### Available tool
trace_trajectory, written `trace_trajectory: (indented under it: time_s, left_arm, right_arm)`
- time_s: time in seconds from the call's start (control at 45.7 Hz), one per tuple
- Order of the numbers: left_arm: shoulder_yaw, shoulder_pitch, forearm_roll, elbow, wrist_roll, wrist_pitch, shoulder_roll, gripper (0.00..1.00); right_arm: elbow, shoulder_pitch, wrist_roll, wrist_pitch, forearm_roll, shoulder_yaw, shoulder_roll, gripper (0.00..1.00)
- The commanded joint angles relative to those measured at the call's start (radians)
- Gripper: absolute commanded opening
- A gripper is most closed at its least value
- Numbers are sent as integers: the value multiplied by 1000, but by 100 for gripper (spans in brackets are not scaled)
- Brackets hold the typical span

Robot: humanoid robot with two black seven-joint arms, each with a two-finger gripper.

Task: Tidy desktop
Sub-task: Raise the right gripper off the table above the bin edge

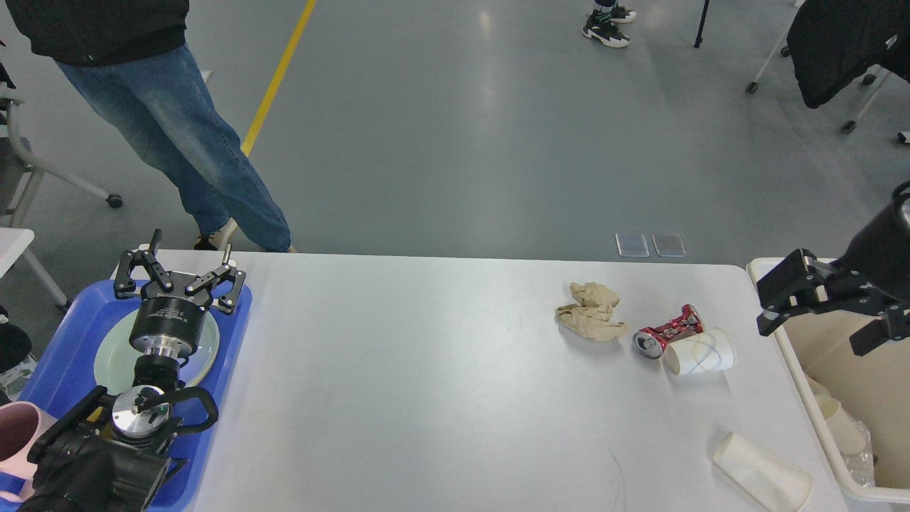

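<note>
At nine o'clock, a blue tray (234, 341) sits on the desk's left end, holding a pale green plate (206, 348). A pink mug (18, 434) stands at the tray's near-left corner, around eight o'clock. The left gripper (186, 267) hangs above the plate's far rim, fingers spread wide, nothing between them. Behind it, at eleven o'clock, a person in jeans (178, 135) stands on the grey floor beside a yellow line (277, 78).

The desk (426, 370) fills the lower middle of the view, white and glossy, its far edge running across at mid-height.

Toward three o'clock, a crumpled brown paper (590, 313) lies on the desk. Just right of it, a crushed red can (668, 331) lies on its side, touching a tipped white cup (700, 352) whose mouth faces right. Nearer, at five o'clock, another white cup (761, 473) lies on its side close to the desk's front-right corner.

Beyond the desk's right end, a cream bin (789, 355) holds a few pale items, too indistinct to name. The right gripper (771, 306) hovers over the bin's far-left corner at three o'clock; it is wide open, with nothing between its fingers.
</note>
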Motion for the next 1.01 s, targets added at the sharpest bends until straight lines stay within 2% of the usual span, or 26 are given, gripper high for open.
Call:
trace_trajectory:
  time_s: [0.0,0.306,0.415,0.722,0.984]
  left_arm:
    - [0,0,0,0,-1,0,0,96]
    - [0,1,0,1,-1,0,0,96]
    - [0,0,0,0,-1,0,0,96]
    - [0,2,0,0,0,0,0,96]
    - [0,1,0,0,0,0,0,96]
  right_arm:
    - [66,116,-22,27,11,-20,-4,99]
    - [63,95,-26,28,25,-41,-22,96]
    - [59,65,-25,17,30,-50,-24,100]
    - [59,79,-23,46,65,-52,-30,100]
    - [20,61,-23,9,62,-41,-27,100]
